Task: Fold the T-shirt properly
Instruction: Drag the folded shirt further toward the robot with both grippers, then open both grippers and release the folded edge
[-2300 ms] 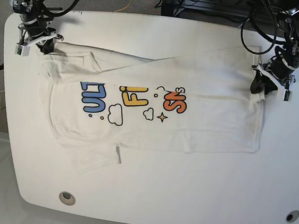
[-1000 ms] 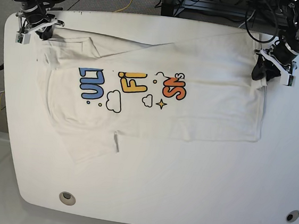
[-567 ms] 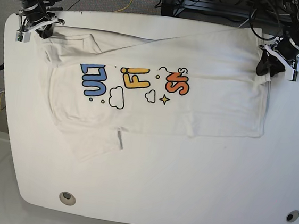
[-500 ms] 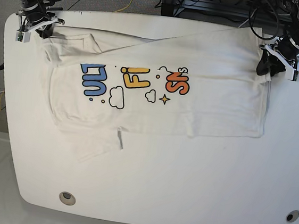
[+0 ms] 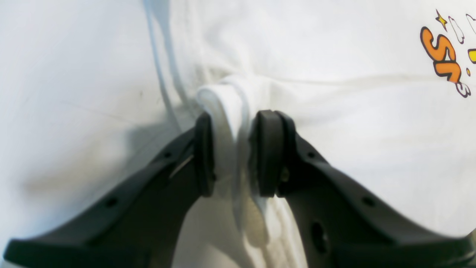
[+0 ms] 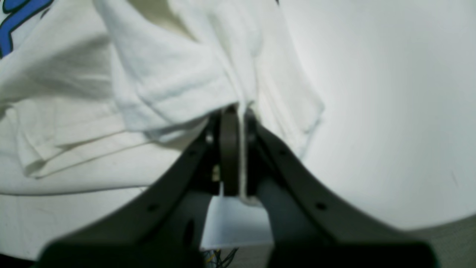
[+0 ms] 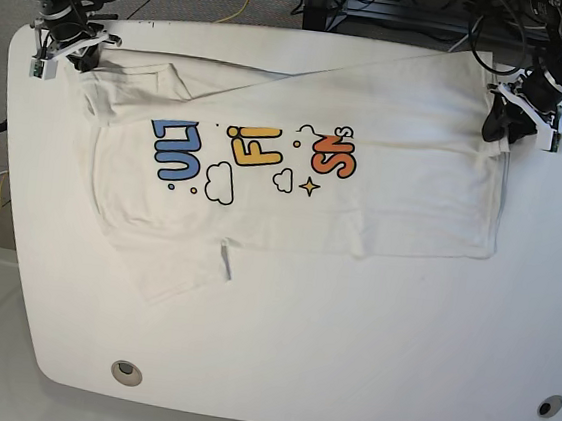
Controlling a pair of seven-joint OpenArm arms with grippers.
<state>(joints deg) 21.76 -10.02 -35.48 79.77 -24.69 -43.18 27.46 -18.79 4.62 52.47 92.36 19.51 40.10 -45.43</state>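
In the base view, the T-shirt (image 7: 291, 207) lies partly folded across the table (image 7: 296, 353). The left gripper (image 5: 236, 156) pinches bunched cloth at one end, the right gripper (image 6: 238, 149) a thin fold at the other, probably to keep the crease taut between them.

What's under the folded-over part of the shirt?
Under the folded-over part of the T-shirt, more white shirt shows below it. The fold cuts across the blue, yellow and orange letters, so their hidden parts can't be seen.
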